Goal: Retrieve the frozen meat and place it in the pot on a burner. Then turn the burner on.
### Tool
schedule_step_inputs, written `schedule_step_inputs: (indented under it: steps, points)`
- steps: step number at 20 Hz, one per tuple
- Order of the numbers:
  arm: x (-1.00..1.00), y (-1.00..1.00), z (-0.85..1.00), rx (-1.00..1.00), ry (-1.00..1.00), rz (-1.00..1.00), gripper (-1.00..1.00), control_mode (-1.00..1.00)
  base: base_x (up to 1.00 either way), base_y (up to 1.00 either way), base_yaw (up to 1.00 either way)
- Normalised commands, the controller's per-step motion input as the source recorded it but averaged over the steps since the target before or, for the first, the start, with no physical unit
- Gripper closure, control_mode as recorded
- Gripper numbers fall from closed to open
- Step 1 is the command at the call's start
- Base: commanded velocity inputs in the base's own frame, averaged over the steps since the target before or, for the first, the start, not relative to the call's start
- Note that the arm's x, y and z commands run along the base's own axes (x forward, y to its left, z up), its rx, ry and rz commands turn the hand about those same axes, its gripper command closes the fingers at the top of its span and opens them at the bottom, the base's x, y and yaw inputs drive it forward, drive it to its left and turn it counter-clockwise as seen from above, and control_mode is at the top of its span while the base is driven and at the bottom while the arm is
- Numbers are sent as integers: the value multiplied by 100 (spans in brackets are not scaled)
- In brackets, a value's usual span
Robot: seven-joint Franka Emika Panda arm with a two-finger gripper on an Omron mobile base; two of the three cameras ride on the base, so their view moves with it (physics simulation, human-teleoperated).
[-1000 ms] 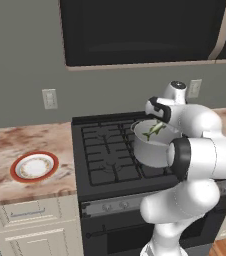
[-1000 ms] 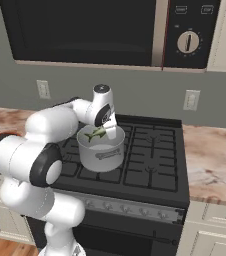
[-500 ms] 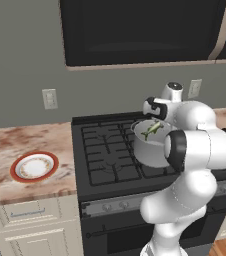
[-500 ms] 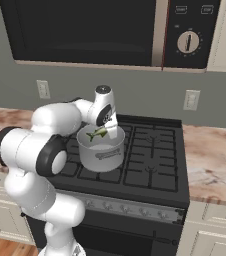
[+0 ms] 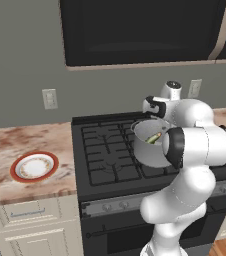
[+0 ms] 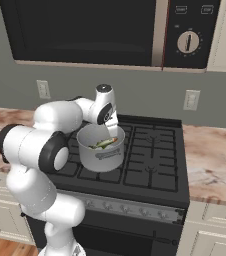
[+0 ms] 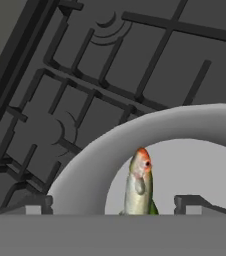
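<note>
Pot (image 5: 150, 142): a round brushed-steel pot standing on the black stove (image 5: 105, 160), on the grate towards the stove's front edge and right of its middle as the left base view shows it; in the right base view the pot (image 6: 101, 150) sits near the stove's front left corner.
Frozen meat (image 6: 105, 143): a slim greenish-yellow fish shape lying inside the pot, slanted, one end up against the inner wall; in the hand view the frozen meat (image 7: 138, 185) shows a reddish head and lies between the two finger tips, touching neither.
Gripper (image 7: 112, 205): wide apart, holding nothing, poised just above the pot's mouth and looking down into it; one finger tip (image 7: 35, 204) lies over the pot's rim, the other over its inside.
Burner (image 7: 50, 131): a black burner under cast-iron grate bars, just beside the pot in the hand view.
Plate (image 5: 34, 167): a red-rimmed white plate on the marbled counter (image 5: 15, 145) left of the stove, well apart from the pot.
Microwave (image 6: 105, 30): dark, mounted on the wall above the stove.
</note>
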Motion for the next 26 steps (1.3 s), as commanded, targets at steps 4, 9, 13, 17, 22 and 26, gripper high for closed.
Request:
schedule_step_inputs:
  steps: [4,9,13,17,22,26]
  points:
    - [-3,0,0,0,0,0,-100,-100,0,0,0]
    - [-46,0,5,0,-6,0,-100,-100,0,0,0]
    - [-74,0,32,-1,-17,-1,-100,-100,0,0,0]
    - [-78,0,27,0,-17,-2,-100,-100,0,0,0]
    - [-83,0,34,0,-14,0,-100,-100,0,0,0]
    - [-68,0,6,-1,-1,0,-100,-100,0,0,0]
